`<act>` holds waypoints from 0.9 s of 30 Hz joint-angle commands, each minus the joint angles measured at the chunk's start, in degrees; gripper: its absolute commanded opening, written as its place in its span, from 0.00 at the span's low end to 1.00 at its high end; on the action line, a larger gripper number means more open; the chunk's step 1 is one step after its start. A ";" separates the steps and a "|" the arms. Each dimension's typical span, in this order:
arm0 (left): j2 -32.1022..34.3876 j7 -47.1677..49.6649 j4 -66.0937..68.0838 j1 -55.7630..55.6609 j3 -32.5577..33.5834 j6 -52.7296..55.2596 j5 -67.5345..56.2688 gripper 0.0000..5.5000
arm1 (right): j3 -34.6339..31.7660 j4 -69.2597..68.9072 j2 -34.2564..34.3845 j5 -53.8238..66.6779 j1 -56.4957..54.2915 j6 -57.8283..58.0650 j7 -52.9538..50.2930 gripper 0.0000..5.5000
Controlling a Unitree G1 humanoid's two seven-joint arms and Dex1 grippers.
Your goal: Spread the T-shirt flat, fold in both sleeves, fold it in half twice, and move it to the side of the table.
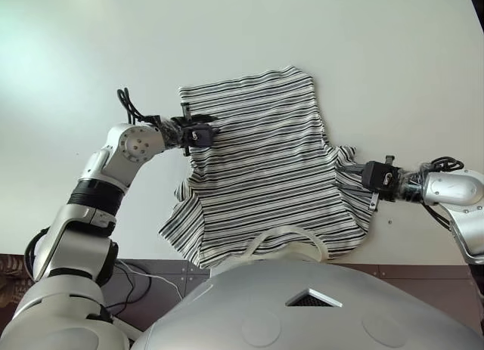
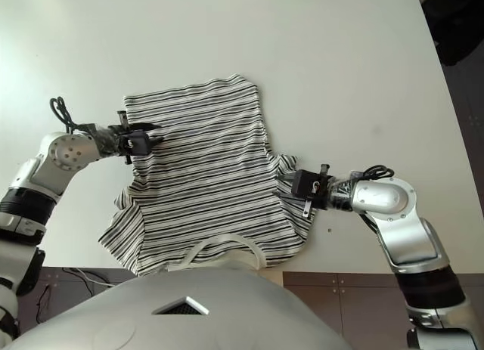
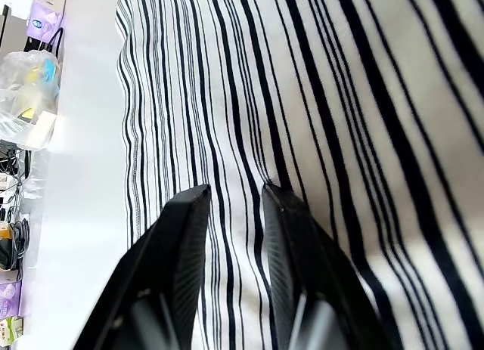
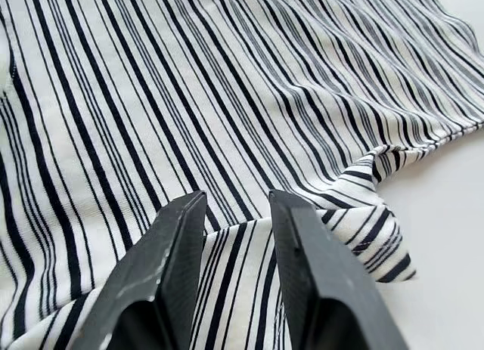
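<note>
Left eye view: a white knit-fabric T-shirt with thin black stripes (image 1: 265,168) lies on a plain white flat-topped table (image 1: 393,55), towards the near edge and roughly midway across; its white ribbed collar (image 1: 291,240) points at the robot and its straight hem (image 1: 246,82) lies on the far side; the cloth is rumpled rather than flat; the left sleeve (image 1: 181,193) juts out in a small point, and the right sleeve (image 1: 346,157) is bunched up; the left gripper (image 1: 212,131) sits over the shirt's left edge, nearer the hem than the collar; the right gripper (image 1: 352,171) is at the right sleeve.

Right eye view: the left gripper (image 2: 153,133) shows its two dark fingers spread, with their tips over the striped cloth; the right gripper (image 2: 286,180) meets the crumpled right sleeve (image 2: 281,162), where its tips are hard to make out.

Left wrist view: the black fingers (image 3: 185,221) stand apart with a narrow gap, and flat striped cloth (image 3: 340,100) shows between and beyond them; nothing is pinched; the shirt's stitched edge (image 3: 127,138) runs beside bare table (image 3: 83,176).

Right wrist view: the two dark fingers (image 4: 185,229) are parted, and a folded edge of sleeve (image 4: 238,236) crosses the gap between them; whether the pads touch it cannot be told; a curled sleeve corner (image 4: 378,221) rests on the table (image 4: 446,214).
</note>
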 commanded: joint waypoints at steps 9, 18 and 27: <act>-6.67 0.84 5.40 -3.75 1.47 0.67 -1.65 0.23 | -0.13 1.54 -0.20 2.52 -9.15 3.10 1.10 0.27; -10.61 5.22 26.77 -15.09 -4.11 -6.92 7.56 0.23 | 5.72 16.63 1.59 -5.27 -11.92 -4.92 -1.23 0.27; -18.96 17.51 40.41 -30.39 -5.24 -10.86 12.23 0.23 | 4.93 24.49 0.34 -7.30 -11.86 -9.96 -3.35 0.27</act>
